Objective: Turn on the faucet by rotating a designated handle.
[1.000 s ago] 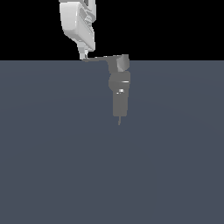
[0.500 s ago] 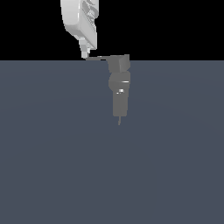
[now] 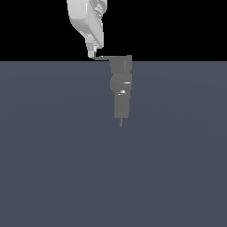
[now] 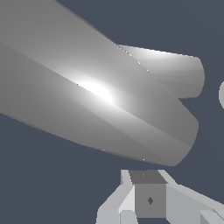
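Fingers [image 3: 91, 53] touching handle [image 3: 103, 57] tip, faucet [image 3: 121, 88] beside.

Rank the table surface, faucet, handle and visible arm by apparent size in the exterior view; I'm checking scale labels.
1. Table surface, by far.
2. Visible arm and faucet: similar, and the arm is cropped, so unranked.
3. Handle, a thin lever, smallest.
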You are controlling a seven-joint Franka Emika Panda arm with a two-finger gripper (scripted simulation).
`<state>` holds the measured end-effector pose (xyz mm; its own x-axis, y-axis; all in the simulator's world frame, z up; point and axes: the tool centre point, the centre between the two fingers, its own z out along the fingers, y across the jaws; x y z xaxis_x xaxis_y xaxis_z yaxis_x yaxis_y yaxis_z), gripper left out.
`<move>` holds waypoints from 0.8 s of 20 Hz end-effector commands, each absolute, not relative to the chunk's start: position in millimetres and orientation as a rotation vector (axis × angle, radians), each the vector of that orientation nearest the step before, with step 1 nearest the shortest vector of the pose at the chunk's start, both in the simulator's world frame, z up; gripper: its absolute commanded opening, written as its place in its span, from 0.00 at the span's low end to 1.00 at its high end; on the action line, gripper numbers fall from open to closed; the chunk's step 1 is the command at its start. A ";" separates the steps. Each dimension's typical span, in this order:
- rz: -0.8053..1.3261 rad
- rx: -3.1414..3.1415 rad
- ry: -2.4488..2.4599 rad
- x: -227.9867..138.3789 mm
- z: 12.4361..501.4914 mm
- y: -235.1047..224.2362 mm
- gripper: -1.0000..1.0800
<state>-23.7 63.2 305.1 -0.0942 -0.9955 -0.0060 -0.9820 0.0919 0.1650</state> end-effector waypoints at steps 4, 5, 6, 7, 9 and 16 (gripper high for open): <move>-0.215 2.008 -2.236 -44.0 297.5 43.5 0.00; -0.216 2.008 -2.235 -46.9 297.6 41.4 0.00; -0.217 2.007 -2.235 -49.9 297.7 39.3 0.00; -0.218 2.006 -2.234 -52.8 297.9 37.1 0.00; -0.219 2.005 -2.233 -58.9 298.4 32.8 0.00; -0.197 2.028 -2.236 -56.4 307.1 11.0 0.00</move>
<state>-53.7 33.9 311.0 -0.0725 -0.9974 -0.0056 -0.9839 0.0706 0.1643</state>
